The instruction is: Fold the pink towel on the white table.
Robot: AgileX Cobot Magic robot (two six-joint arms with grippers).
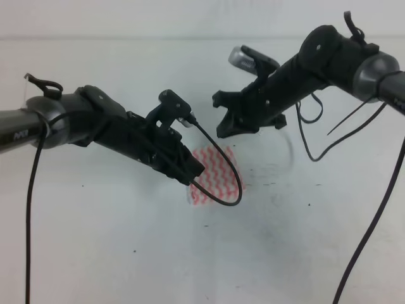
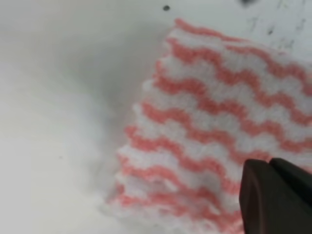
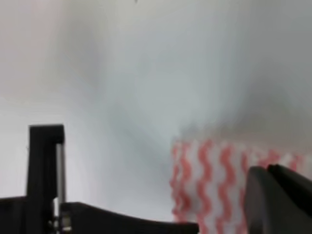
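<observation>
**Towel lies small in the middle, both arms above it**

We see the pink towel as a small, apparently folded patch on the white table, near the centre of the frame. Our left gripper hangs over its left edge; whether it is open we cannot tell. Our right gripper sits higher, above the towel, with jaws spread apart and holding nothing.

1 pink towel, 1 white table, 2 arms — 1 end effector each.
</observation>
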